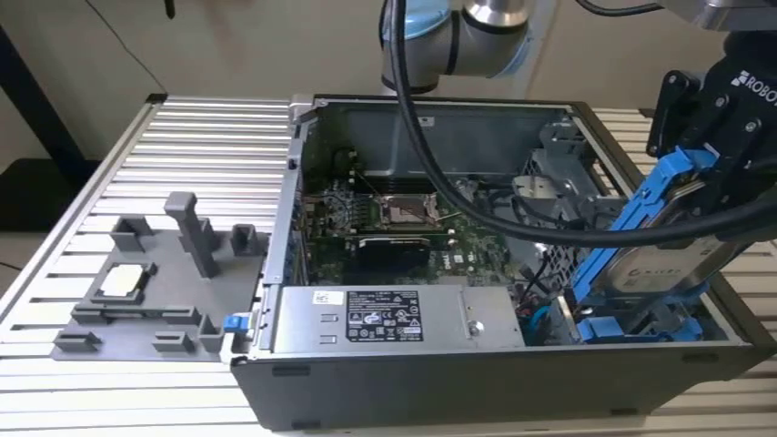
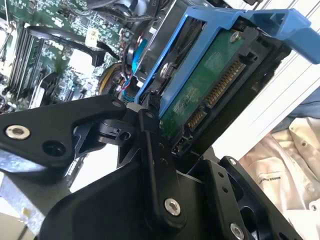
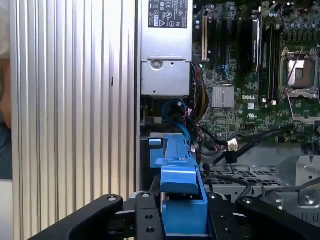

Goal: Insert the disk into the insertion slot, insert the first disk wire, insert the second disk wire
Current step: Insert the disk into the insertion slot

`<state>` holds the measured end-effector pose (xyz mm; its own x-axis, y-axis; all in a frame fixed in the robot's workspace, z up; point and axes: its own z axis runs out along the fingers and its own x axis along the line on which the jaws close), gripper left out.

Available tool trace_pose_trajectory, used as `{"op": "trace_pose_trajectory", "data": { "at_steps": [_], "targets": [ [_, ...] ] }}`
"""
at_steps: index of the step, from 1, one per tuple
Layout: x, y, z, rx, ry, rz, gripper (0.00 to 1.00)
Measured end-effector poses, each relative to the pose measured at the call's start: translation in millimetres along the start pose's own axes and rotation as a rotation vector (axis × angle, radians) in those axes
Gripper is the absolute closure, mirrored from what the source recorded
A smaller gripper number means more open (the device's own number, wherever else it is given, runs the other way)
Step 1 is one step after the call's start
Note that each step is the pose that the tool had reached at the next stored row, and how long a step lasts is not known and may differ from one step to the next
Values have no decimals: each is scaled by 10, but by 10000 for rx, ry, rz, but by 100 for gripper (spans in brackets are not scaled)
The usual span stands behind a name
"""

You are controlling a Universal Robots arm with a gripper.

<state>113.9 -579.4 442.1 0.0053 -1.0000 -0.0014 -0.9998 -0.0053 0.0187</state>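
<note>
Grips the disk (image 1: 656,266) by the upper end of its bright blue plastic carrier with the black tool (image 1: 701,168), clamped against both sides of the frame. Holds it steeply tilted, almost on edge, at the exterior view's right end of the open computer case (image 1: 486,387), with the lower end down at the blue tabs of the insertion slot (image 1: 607,328), a grey sheet-metal bay with perforated walls. Shows a silver-grey face with a pale label in the exterior view, and in the second wrist view a green circuit board (image 2: 200,95) with a row of gold contacts, rimmed by the blue frame. Inside the case: green motherboard (image 1: 388,218) and a silver power-supply box (image 1: 382,319) with a black-and-white sticker. Across the opening, a thick glossy black cable (image 1: 425,137). Beside the case on the ribbed aluminium worktop (image 1: 182,137), a matte grey plastic fixture tray (image 1: 146,291) with upright posts.
</note>
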Motion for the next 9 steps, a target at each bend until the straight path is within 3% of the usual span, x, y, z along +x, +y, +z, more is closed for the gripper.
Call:
{"op": "trace_pose_trajectory", "data": {
  "at_steps": [4, 9],
  "targets": [
    [0, -6, 1, -4, 1, -5, 67],
    [0, -24, 50, -13, -2, -1, 67]
  ]
}}
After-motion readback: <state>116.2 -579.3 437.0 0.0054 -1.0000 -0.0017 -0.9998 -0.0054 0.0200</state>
